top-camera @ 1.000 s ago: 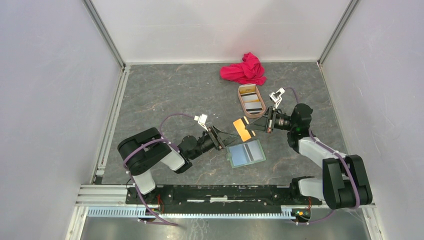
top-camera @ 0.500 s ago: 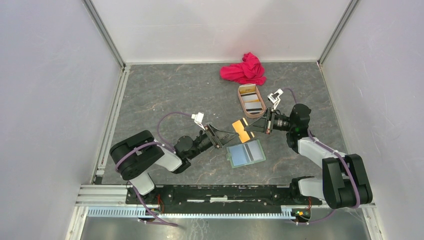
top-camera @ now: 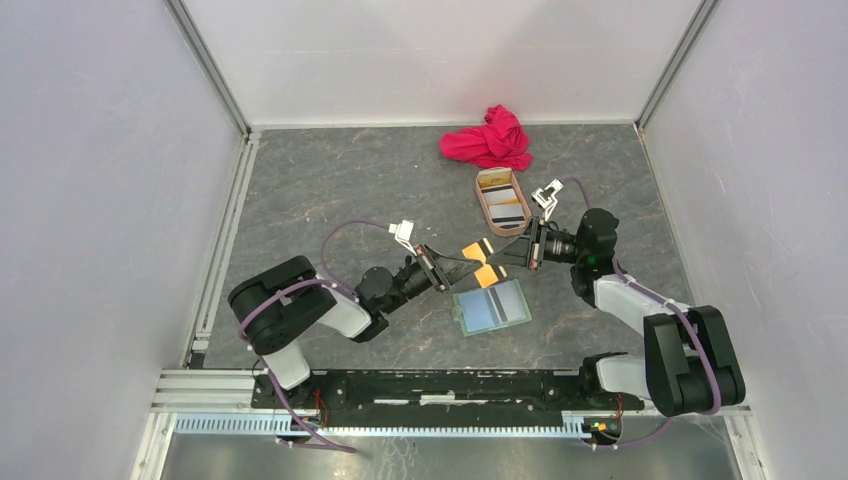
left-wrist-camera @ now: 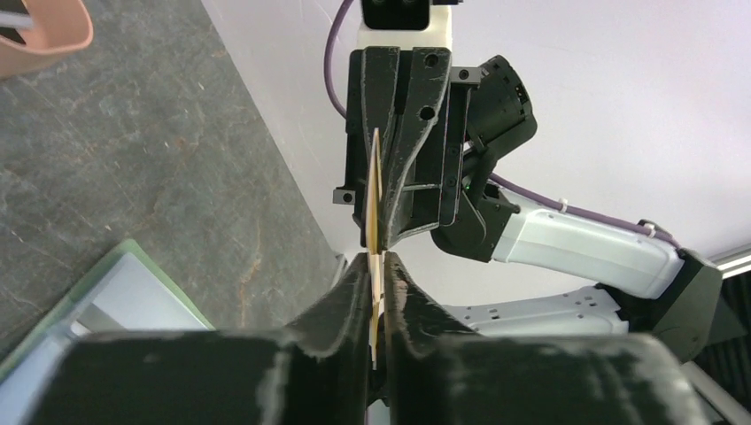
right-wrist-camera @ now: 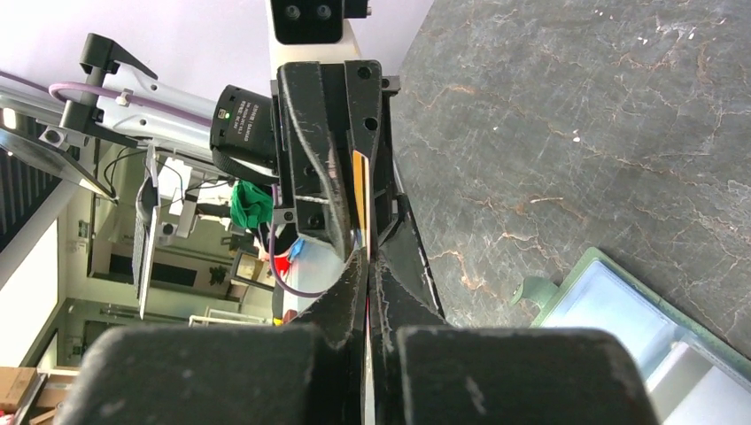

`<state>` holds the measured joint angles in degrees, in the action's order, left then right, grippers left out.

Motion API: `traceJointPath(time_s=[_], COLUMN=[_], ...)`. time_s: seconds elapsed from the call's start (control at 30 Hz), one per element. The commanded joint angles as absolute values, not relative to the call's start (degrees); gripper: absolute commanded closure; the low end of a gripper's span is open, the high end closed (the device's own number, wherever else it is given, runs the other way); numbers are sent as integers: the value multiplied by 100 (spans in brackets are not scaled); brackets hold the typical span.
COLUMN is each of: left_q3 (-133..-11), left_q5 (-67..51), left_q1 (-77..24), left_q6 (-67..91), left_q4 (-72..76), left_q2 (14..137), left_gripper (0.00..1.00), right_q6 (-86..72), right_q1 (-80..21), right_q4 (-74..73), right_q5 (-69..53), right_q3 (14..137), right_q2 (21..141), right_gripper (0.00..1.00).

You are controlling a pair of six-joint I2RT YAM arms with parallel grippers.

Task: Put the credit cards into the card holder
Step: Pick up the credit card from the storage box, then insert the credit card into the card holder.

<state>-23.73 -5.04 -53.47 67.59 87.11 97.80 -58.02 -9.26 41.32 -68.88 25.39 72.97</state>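
An orange-yellow credit card (top-camera: 486, 274) hangs above the table, held from both sides. My left gripper (top-camera: 468, 266) is shut on its left edge, and the thin card edge (left-wrist-camera: 375, 204) stands between its fingers (left-wrist-camera: 354, 292). My right gripper (top-camera: 500, 256) is shut on the opposite edge (right-wrist-camera: 359, 181). The card holder (top-camera: 491, 306) lies open just below and in front of the card, sage-green rim, pale blue-grey inside with a dark stripe across it. It also shows as the card holder (right-wrist-camera: 620, 310) and the card holder (left-wrist-camera: 124, 292) in the wrist views. More credit cards (top-camera: 506, 210) lie in the tray.
A pinkish-tan oval tray (top-camera: 484, 200) stands behind the grippers. A red cloth (top-camera: 490, 140) is bunched at the back wall. White walls close in the grey stone-pattern table on three sides.
My left gripper has reached right to the orange card and closed on it. The right gripper, still holding the card, has stayed about where it was.
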Motion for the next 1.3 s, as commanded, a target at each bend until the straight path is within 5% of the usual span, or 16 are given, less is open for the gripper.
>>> traceJointPath(time_s=[0.0,0.07,0.1,0.17,0.2,0.33,0.57,0.83,1.27], left_q3=[-2562,-2541,-2503,-2336,-2232,-1869,-1929,-2449,-2670], left_q5=[-717,-777,-789,-795,-832,-1326,-2003,-1474,-1731], left_q1=[-5343,-5344,-5339,-5316,-5306,-5108,-5109,-5363,-5449], left_q6=[6862,6854,6839,6774,6774,7082,7288,6965,7214], left_q4=[9952,9950,9949,9951,9957,9953,8569,6446,6299], left_q2=[9894,9881,9855,9786,9750,9757,9719,9522,10493], left_gripper=[97,98,98,98,98,98,98,97,98], right_q6=[-5644,-5450,-5177,-3858,-2984,302,1257,1517,2021], right_q1=[-942,-943,-946,-941,-919,-619,180,237,189], right_q4=[4226,4179,4038,3173,2291,-466,-559,-754,-1458], right_q5=[-6836,-6889,-6961,-7114,-7145,-6874,-6088,-5406,-5385], right_q3=[2505,2549,2618,2948,3240,4064,3421,3339,3606], right_q2=[7269,7241,7207,7111,7068,6802,6218,6652,7364], right_gripper=[100,95,83,35,24,10,16,59,61])
